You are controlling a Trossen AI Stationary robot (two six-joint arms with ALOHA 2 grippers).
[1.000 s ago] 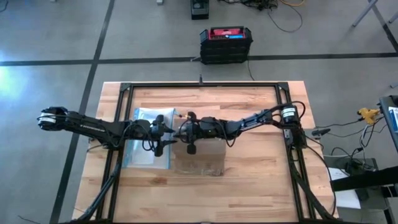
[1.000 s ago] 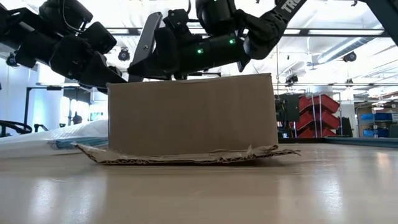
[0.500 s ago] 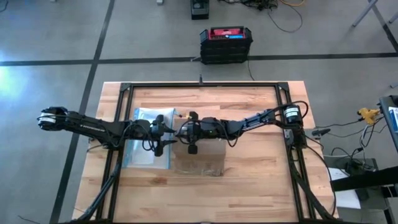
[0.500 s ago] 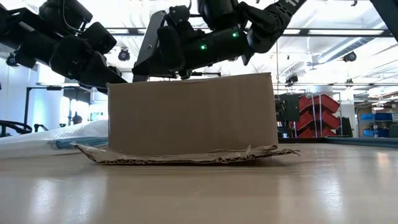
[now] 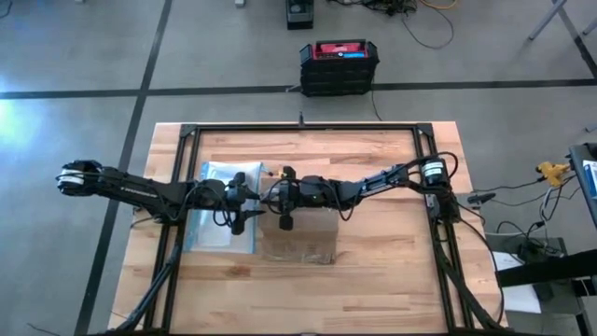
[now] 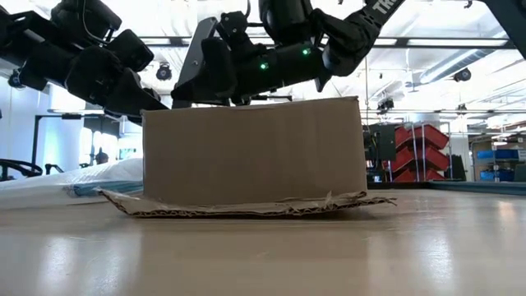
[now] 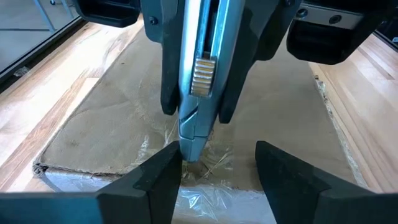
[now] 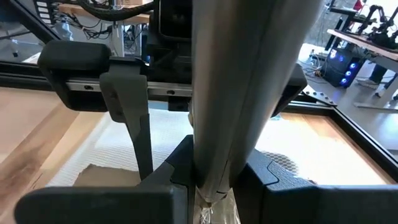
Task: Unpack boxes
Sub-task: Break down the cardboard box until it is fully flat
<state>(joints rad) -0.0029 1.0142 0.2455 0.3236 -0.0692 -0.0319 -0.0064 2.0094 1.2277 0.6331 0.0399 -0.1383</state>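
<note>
looking down from above, the brown box sits mid-table under both arms, while the left wrist view shows the right gripper clamping a grey utility knife, tip at the taped top, between the left gripper's spread fingers.

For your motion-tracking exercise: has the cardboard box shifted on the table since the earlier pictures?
No. In the low view the cardboard box keeps its place against the red bins behind it.
</note>
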